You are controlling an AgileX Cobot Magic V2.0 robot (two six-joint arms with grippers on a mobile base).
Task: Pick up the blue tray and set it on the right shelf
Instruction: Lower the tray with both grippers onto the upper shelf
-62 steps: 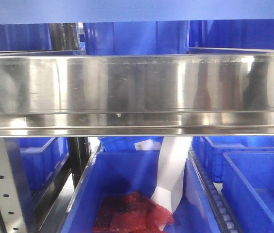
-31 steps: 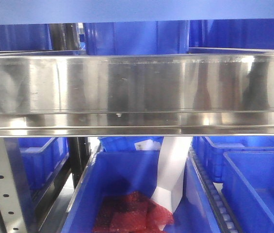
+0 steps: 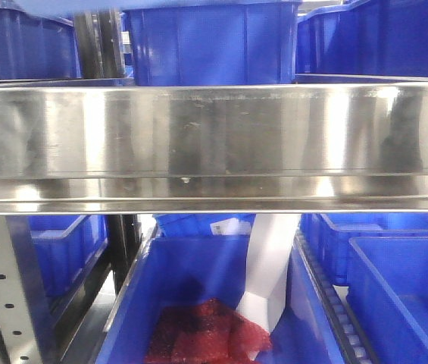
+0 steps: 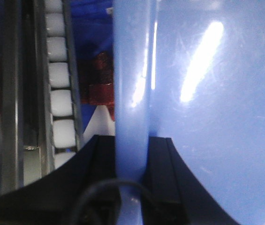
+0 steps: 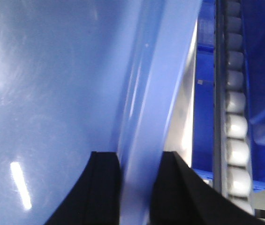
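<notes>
Pinching the blue tray [image 4: 216, 117] from both sides: my left hand [image 4: 132, 152] has its black fingers [image 4: 160, 168] closed on the rolled rim, one on each face, and my right hand [image 5: 137, 161] clamps the rim the same way. Glossy tray wall fills both wrist views. Beyond the left rim are a track of white rollers [image 4: 59, 93] and a red mesh bag [image 4: 99, 79]. In the front view, the right shelf [image 3: 214, 144] spans the frame with its steel lip, dark blue bins [image 3: 214, 45] behind it and a perforated upright [image 3: 1, 288] lower left. The tray is only a pale sliver at the top edge, above the lip.
</notes>
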